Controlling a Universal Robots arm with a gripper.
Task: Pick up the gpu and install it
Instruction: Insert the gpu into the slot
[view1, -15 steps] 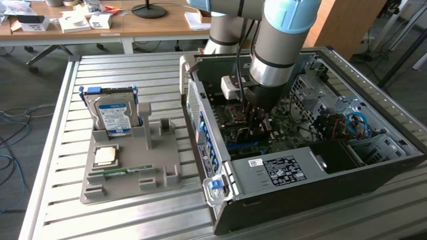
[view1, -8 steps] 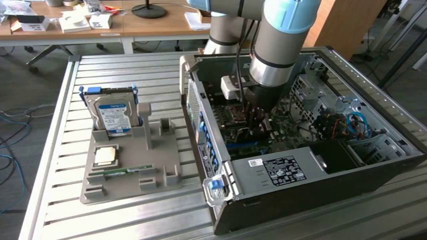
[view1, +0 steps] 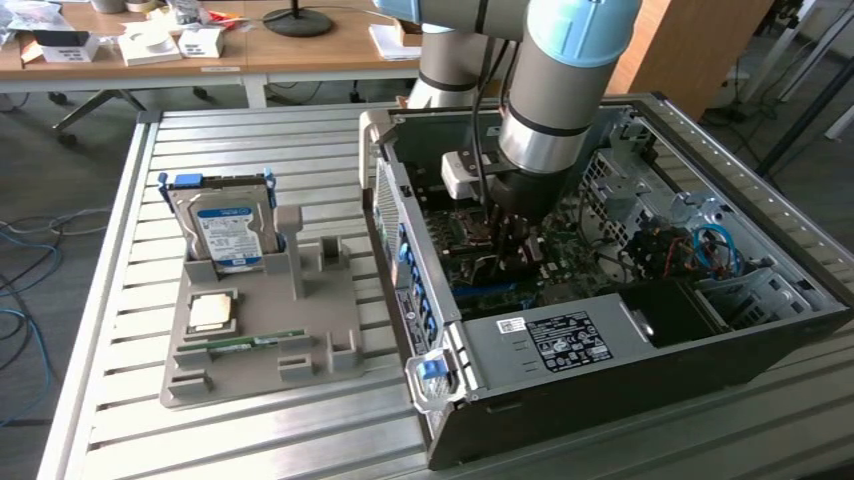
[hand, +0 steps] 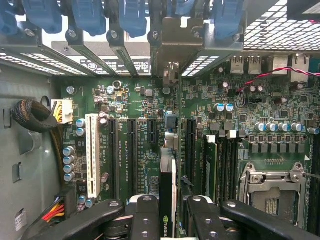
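The black two-fingered claw (hand: 167, 220) is closed part-way on the gpu (hand: 167, 200), a thin black expansion card seen edge-on in the wrist view, with one finger (hand: 142, 215) pressed on each flat side. The card stands upright over the green motherboard (hand: 150, 125), its leading edge reaching toward the long black expansion slots (hand: 190, 145) and the metal bracket openings at the case's rear wall; whether it touches a slot cannot be told. A white slot (hand: 92, 155) lies well to one side, and the empty silver processor socket (hand: 272, 192) lies on the other.

In the exterior view the claw (view1: 514, 235) is down inside the open black computer case (view1: 747, 320), which lies on its side on the ribbed metal bench (view1: 240, 440). On the exterior view's left, a grey moulded parts holder (view1: 320, 350) carries a blue-and-white labelled hard drive (view1: 223, 230) standing on edge, a square processor chip (view1: 214, 312) and a narrow green memory stick (view1: 247, 343).
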